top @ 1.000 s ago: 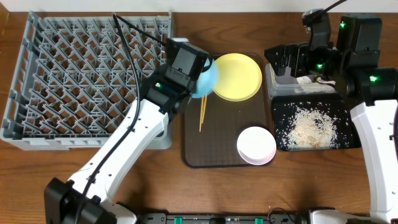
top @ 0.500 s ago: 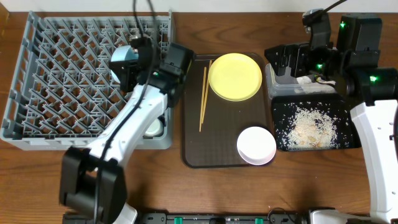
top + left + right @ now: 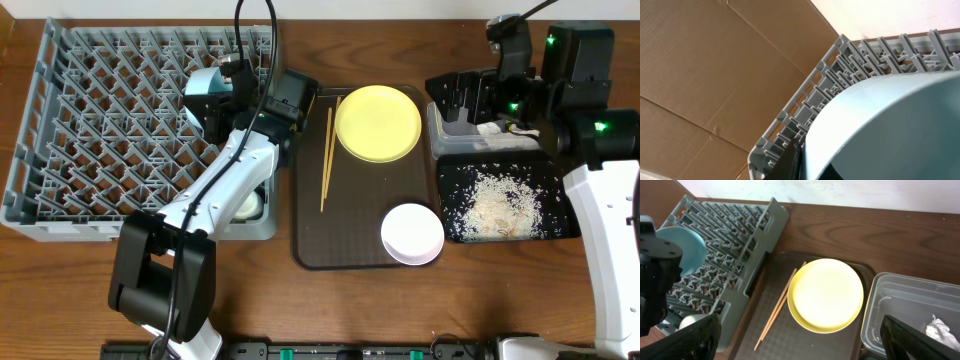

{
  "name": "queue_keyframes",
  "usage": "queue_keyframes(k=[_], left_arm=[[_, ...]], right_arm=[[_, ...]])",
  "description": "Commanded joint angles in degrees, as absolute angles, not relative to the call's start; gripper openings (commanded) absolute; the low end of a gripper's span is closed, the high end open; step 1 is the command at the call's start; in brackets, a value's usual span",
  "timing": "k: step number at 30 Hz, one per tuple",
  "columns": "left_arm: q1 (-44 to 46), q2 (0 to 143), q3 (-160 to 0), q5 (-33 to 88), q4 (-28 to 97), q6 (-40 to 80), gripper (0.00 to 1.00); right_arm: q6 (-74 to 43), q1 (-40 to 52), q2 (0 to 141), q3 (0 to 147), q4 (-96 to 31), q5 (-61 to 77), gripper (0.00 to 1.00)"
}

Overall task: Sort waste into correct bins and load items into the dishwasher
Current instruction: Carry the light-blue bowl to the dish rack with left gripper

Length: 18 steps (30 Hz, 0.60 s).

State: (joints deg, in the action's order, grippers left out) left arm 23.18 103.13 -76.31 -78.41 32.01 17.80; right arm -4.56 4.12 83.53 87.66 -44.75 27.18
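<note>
1. Here, the left tool point(image 3: 225, 95) is closed on the blue bowl point(image 3: 203, 85), holding it over the rack point(image 3: 100, 130) near its far right part.
2. From the right wrist, the bowl point(image 3: 687, 250) is tipped on edge among the pegs, its hollow facing the tray side; whether it touches the pegs cannot be told.
3. In the left wrist view the bowl's point(image 3: 890, 135) hollow inside fills the lower right, with the rack's point(image 3: 805, 107) edge behind it.
4. A small whitish cup point(image 3: 248, 205) sits in the rack's near right corner, partly under the left arm.
5. The right tool point(image 3: 462, 100) hangs over the clear tub point(image 3: 437, 125) with its jaws wide apart and nothing between them.
6. A crumpled tissue point(image 3: 940, 330) lies in the tub.
7. The black tray point(image 3: 450, 215), just in front of the tub, holds scattered rice point(image 3: 497, 200).
8. On the brown tray point(image 3: 340, 250) the yellow plate point(image 3: 378, 122) lies at the far end, the chopsticks point(image 3: 327, 160) just to its left, and the white bowl point(image 3: 412, 233) at the near right corner, overhanging the rim.
9. The rack, trays and tub all stand on the wooden desk point(image 3: 300, 30).
</note>
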Motion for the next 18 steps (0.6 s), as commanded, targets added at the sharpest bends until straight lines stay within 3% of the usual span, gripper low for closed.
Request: queue_keyframes(k=[1, 13, 18], left_arm=[[22.9, 103.7, -75.4, -80.4, 32.1, 18.9, 0.07], [22.2, 103.7, -73.6, -76.9, 27.1, 15.4, 0.07], [20.6, 103.7, -73.5, -69.3, 24.1, 8.4, 0.07]], right_arm=[[-5.1, 3.8, 83.6, 88.2, -44.7, 27.2, 0.99], [-5.1, 3.8, 83.6, 88.2, -44.7, 27.2, 0.99], [-5.1, 3.8, 83.6, 88.2, -44.6, 27.2, 0.99]])
